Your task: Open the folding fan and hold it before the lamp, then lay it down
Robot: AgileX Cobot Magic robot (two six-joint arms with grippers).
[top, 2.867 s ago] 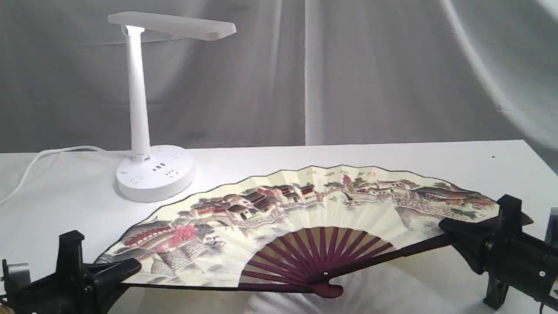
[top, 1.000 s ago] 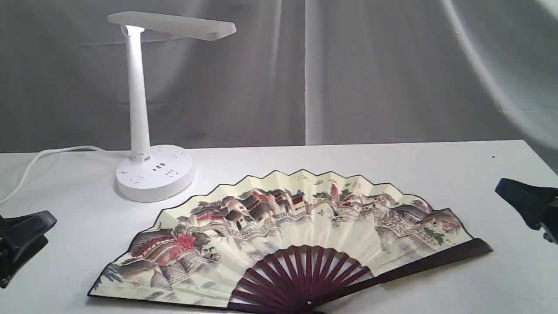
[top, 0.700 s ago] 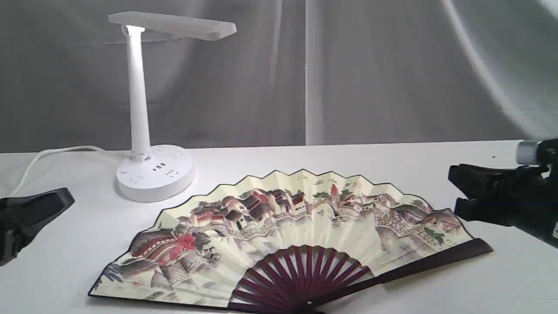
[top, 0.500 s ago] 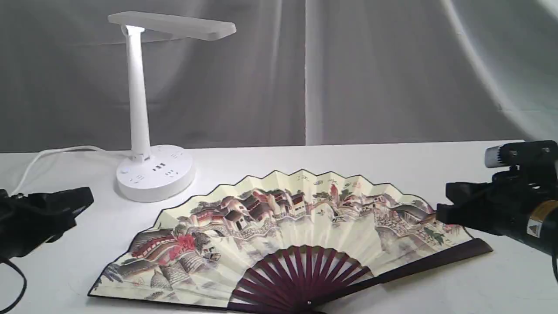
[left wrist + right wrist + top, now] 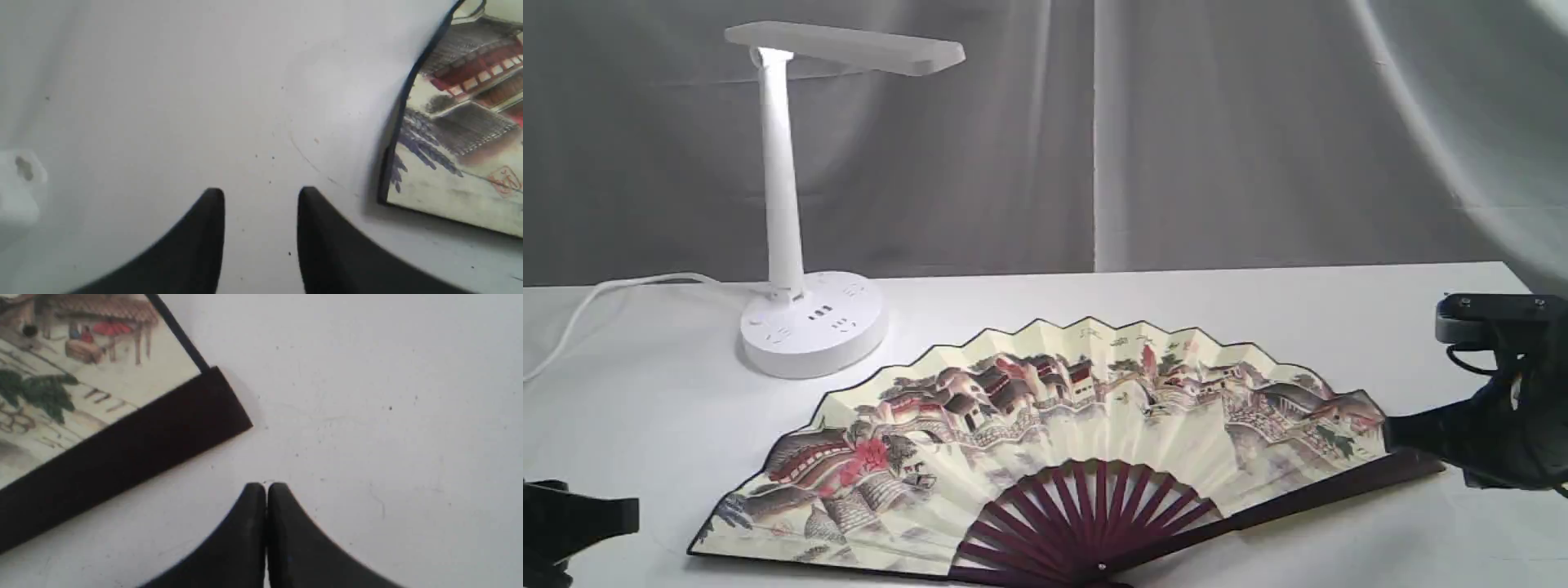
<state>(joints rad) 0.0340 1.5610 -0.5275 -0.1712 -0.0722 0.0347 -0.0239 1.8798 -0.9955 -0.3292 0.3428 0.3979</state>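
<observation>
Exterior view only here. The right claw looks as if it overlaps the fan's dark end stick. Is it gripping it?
Observer: No. Its wrist view shows the right claw shut on nothing, clear of the fan.
Operator: And the left claw? I see only a black tip at the bottom corner.
Observer: The left claw is open, with bare table showing in the gap and the fan's edge off to one side, untouched.
</observation>
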